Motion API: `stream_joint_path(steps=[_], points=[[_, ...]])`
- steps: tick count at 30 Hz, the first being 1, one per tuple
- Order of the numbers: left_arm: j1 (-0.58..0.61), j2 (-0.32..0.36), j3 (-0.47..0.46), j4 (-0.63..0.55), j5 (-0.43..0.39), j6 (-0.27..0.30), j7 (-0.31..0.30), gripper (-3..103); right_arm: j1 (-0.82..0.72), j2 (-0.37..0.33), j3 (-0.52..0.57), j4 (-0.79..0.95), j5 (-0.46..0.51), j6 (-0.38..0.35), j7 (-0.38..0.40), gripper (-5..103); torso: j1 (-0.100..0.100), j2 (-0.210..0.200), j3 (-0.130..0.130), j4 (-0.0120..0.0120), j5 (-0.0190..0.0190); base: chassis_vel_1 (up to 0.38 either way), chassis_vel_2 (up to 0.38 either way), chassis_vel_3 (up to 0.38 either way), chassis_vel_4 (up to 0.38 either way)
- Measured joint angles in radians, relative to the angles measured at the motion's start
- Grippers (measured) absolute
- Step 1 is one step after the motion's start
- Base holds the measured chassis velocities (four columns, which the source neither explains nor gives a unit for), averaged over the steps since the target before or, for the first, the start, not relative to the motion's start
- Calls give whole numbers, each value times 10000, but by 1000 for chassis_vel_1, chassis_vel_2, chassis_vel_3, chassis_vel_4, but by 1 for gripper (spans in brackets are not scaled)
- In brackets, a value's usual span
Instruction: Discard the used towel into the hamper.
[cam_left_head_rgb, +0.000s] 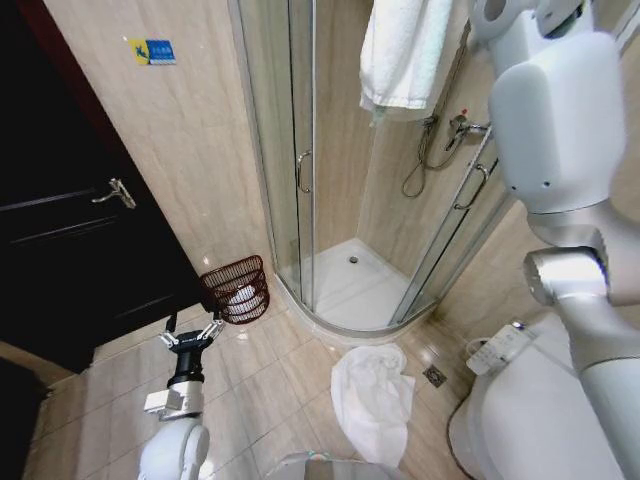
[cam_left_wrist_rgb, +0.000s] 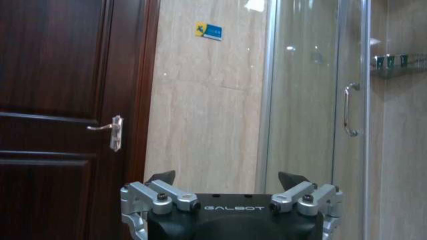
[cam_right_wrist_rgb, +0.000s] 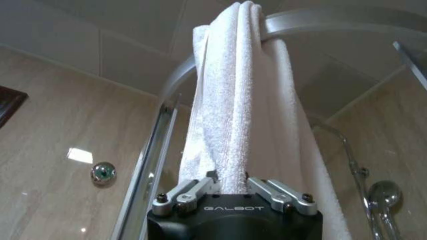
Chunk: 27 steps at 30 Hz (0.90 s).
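A white towel (cam_left_head_rgb: 405, 50) hangs folded over the top rail (cam_right_wrist_rgb: 320, 20) of the shower enclosure. In the right wrist view my right gripper (cam_right_wrist_rgb: 230, 182) is shut on this towel (cam_right_wrist_rgb: 230, 100) just below the rail, with my right arm (cam_left_head_rgb: 560, 130) raised high. A second white towel (cam_left_head_rgb: 372, 395) lies crumpled on the floor tiles in front of the shower. The hamper (cam_left_head_rgb: 236, 288), a dark red-brown wire basket with something white inside, stands on the floor by the shower's left corner. My left gripper (cam_left_head_rgb: 190, 335) (cam_left_wrist_rgb: 228, 177) is open, low down and just short of the hamper.
A dark wooden door (cam_left_head_rgb: 60, 220) with a lever handle is on the left. The glass shower door (cam_left_head_rgb: 290, 150) stands to the right of the hamper. A toilet (cam_left_head_rgb: 540, 410) sits at the lower right, with a floor drain (cam_left_head_rgb: 434, 376) beside it.
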Motion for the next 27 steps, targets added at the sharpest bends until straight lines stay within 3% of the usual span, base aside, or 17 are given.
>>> stream_joint_path(steps=[3,16,27], points=[[30,-40,-6,-11,3,-12,9,100,-22,-5,0,14,11,-4,-21,4,0,0,0,0,0,0,0,0,0],[71,-41,-200,-26,-11,-110,24,100,-244,9,87,246,32,-58,-35,4,-1,0,0,1,-1,0,0,0,0],[180,-128,-122,-3,69,-272,38,100,-1144,-375,217,1108,119,-191,92,4,-1,0,-1,0,1,0,0,0,0]])
